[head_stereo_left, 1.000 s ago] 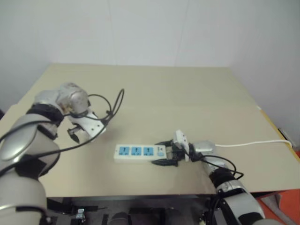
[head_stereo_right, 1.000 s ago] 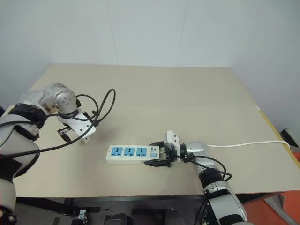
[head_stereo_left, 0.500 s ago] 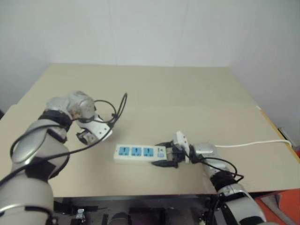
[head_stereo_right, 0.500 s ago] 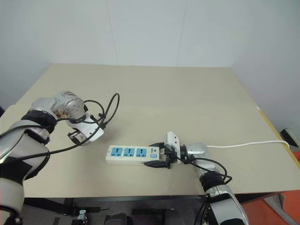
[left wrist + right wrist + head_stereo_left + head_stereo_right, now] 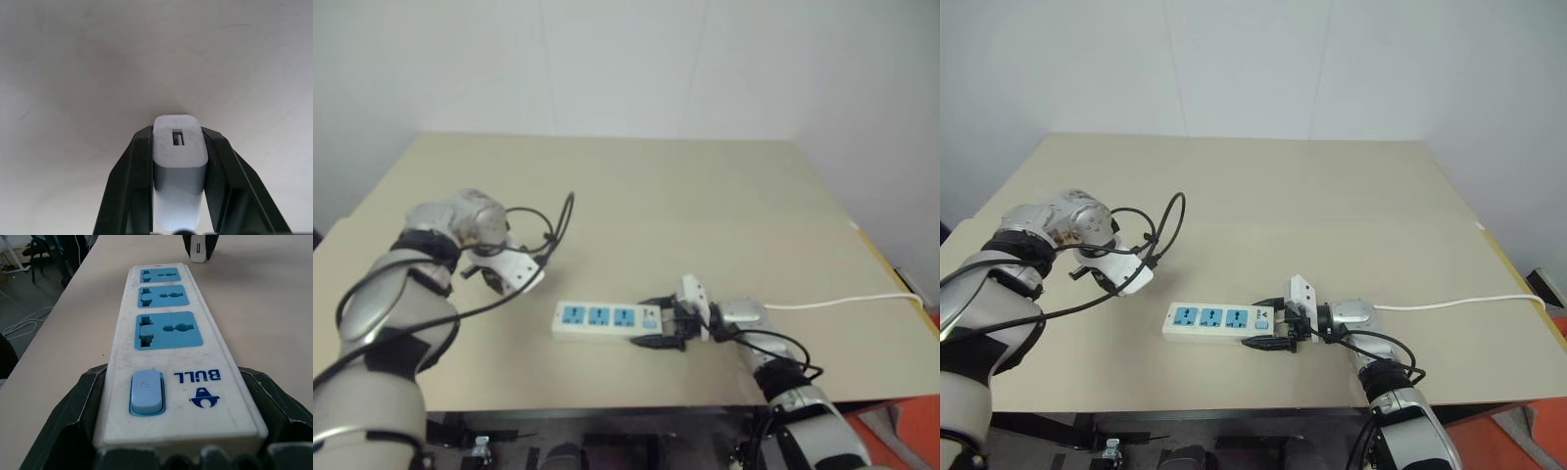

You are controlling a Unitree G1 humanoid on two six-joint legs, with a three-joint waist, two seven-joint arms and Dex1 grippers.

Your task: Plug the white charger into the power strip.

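Note:
The white charger [image 5: 179, 161] is clamped between the two black fingers of my left gripper [image 5: 179, 134], its port end facing up at the wrist camera. The gripper [image 5: 494, 279] points down at the table, left of the power strip [image 5: 602, 317]. From the right wrist view the charger [image 5: 198, 249] sits just past the strip's far end, low at the tabletop. The strip is a white bar with three blue sockets [image 5: 168, 329]. My right gripper [image 5: 658, 320] is shut on its switch end, a finger [image 5: 80, 401] pressed against each long side.
The strip's thin white cord [image 5: 842, 300] runs right toward the table edge. A loop of black cable [image 5: 553, 230] hangs off my left wrist above the tan table [image 5: 685, 196]. The table's front edge [image 5: 607, 403] is close in front of the strip.
My left gripper has shut on the white charger; a second ago its fingers stood open. The right gripper and the power strip have stayed put.

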